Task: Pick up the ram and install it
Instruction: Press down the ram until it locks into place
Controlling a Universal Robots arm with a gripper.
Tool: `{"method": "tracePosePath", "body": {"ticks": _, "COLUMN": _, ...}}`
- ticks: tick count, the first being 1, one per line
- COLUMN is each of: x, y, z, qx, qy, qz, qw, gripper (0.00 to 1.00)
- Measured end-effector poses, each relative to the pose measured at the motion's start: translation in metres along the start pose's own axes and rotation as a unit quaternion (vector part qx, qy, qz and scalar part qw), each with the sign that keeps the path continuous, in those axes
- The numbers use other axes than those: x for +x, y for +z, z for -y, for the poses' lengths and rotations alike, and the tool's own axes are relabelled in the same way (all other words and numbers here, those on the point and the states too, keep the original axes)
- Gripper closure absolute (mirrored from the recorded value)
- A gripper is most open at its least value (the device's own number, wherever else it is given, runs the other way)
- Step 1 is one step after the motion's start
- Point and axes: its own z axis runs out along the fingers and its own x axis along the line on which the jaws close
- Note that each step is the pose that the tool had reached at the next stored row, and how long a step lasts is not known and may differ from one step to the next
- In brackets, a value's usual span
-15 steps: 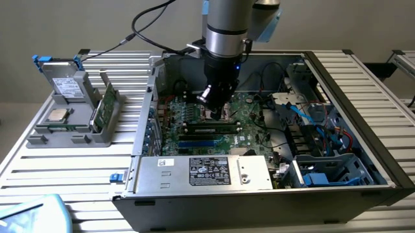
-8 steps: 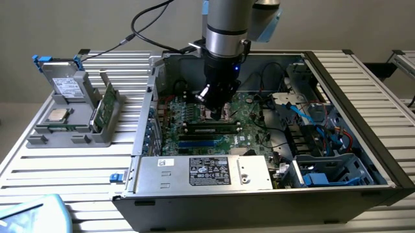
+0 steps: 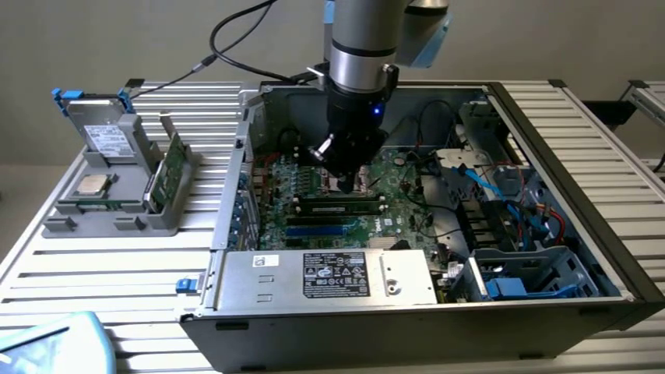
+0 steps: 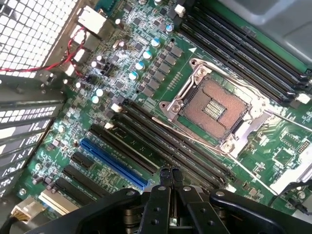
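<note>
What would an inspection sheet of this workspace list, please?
Surface: slatted metal table bearing an open computer case.
Job's things: ram lies along a slot of the motherboard, apparently seated.
Clutter: grey holder with a drive, a chip and a green card.
End effector: shut, empty, over the motherboard near the ram.
Cables: black cable off the arm; blue cables in the case.
Surroundings: plain wall.

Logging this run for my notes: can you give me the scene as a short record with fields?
setting: open computer case on a slatted table
gripper: the gripper over the motherboard, fingers shut, holding nothing
ram: the ram lies along a black slot just below the gripper; latching cannot be told
CPU socket: the CPU socket is empty
holder: grey holder outside the case, exterior view's left
</note>
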Motion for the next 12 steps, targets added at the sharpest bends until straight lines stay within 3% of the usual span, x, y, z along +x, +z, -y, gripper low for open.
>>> {"method": "tracePosePath", "body": {"ticks": 6, "x": 0.0000, "y": 0.0003, "z": 0.0000, "qx": -0.0015, "qy": 0.041, "qz": -0.0002, "qw": 0.9991, "gripper": 0.89}}
{"method": "tracePosePath", "body": {"ticks": 12, "x": 0.0000, "y": 0.0005, "z": 0.0000, "qx": -0.0029, "qy": 0.082, "qz": -0.0004, "qw": 0.9966, "gripper": 0.89}}
